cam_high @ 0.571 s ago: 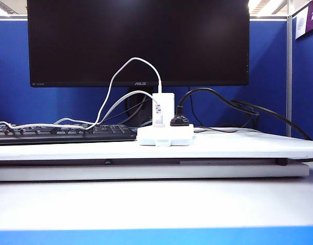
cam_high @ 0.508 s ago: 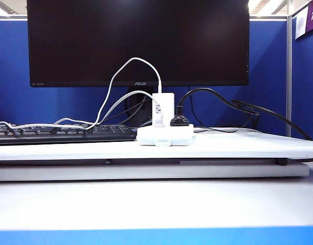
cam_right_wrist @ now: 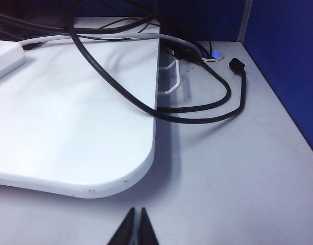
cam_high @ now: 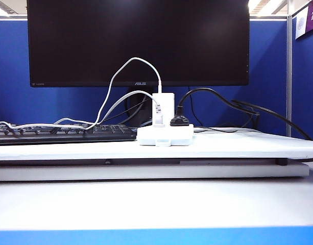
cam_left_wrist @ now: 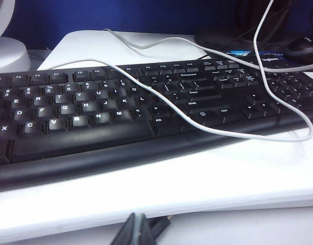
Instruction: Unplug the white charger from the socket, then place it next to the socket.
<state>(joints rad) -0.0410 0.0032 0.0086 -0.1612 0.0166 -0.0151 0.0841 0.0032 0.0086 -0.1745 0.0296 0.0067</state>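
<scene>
The white charger (cam_high: 164, 104) stands upright, plugged into the socket (cam_high: 165, 136), a flat white power strip on the raised white board (cam_high: 238, 148) below the monitor. A thin white cable (cam_high: 126, 65) loops up from the charger's top and falls to the left. Neither gripper shows in the exterior view. My left gripper (cam_left_wrist: 137, 225) is shut and empty, low in front of the board's edge, facing the keyboard (cam_left_wrist: 120, 112). My right gripper (cam_right_wrist: 137, 218) is shut and empty over the desk, short of the board's rounded corner (cam_right_wrist: 120, 178). An end of the socket (cam_right_wrist: 4, 58) shows in the right wrist view.
A small white-grey plug (cam_high: 158, 117) and a round black plug (cam_high: 179, 121) also sit in the socket. White cords trail across the black keyboard (cam_high: 64, 132). A thick black cable (cam_right_wrist: 197, 109) loops off the board onto the desk. A black monitor (cam_high: 138, 41) and blue partition stand behind.
</scene>
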